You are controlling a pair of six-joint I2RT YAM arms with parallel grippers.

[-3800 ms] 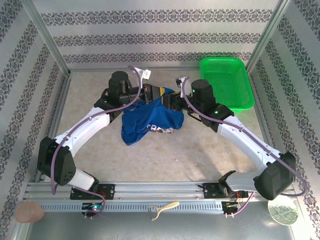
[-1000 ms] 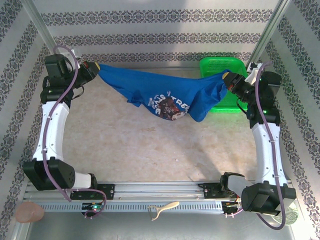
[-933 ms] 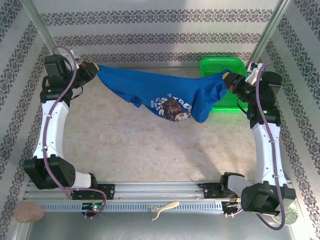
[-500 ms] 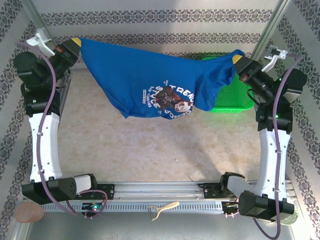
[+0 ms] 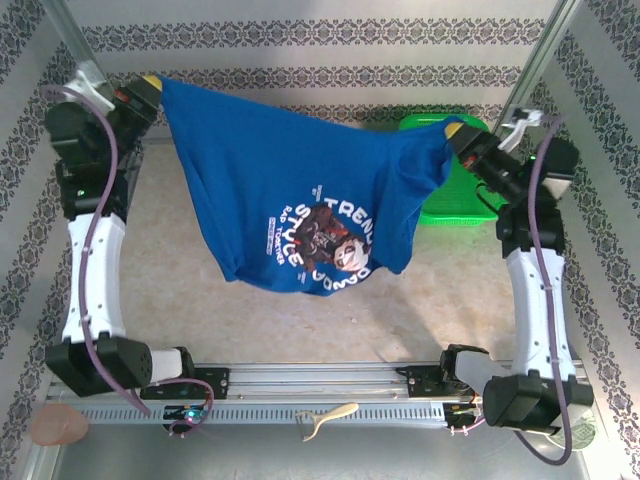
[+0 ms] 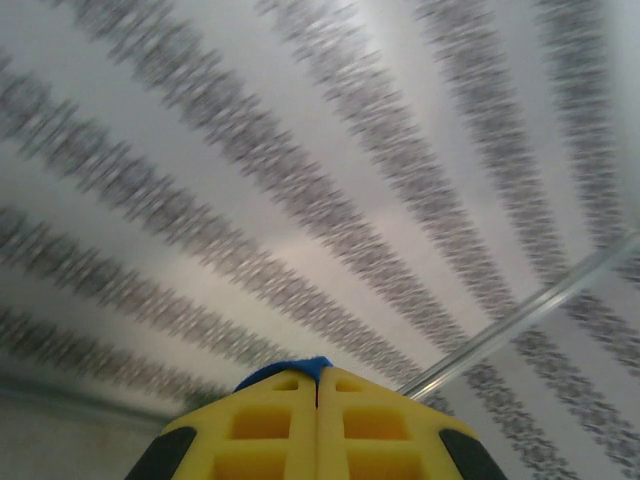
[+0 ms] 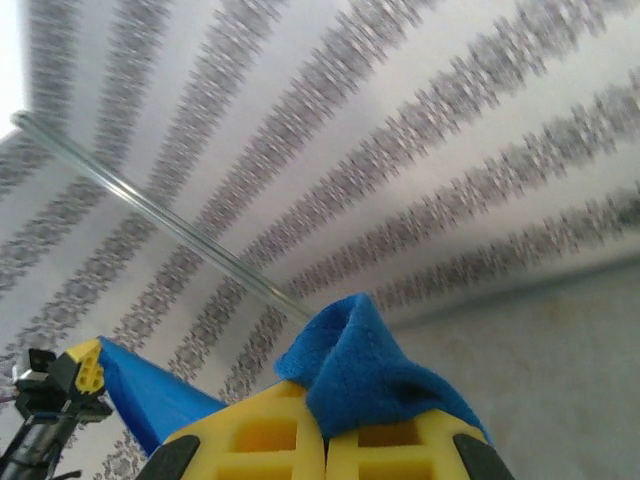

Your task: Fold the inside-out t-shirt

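Left of green basket (image 5: 450, 208) | t-shirt (image 5: 290, 190) hangs spread crosswise | left gripper (image 5: 150, 85), right gripper (image 5: 455, 128) each clamped tight on an upper corner

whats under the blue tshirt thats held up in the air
Below the royal-blue cloth t-shirt, beige tabletop shows around its edges. At its right end a green plastic mesh basket peeks out; the basket's left part and the table directly beneath are covered.

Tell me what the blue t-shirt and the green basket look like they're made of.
T-shirt: soft, matte knit cloth, probably cotton; it sags and creases where it hangs. Green basket: likely moulded plastic; bright, slightly glossy, with stiff, mesh-patterned walls.
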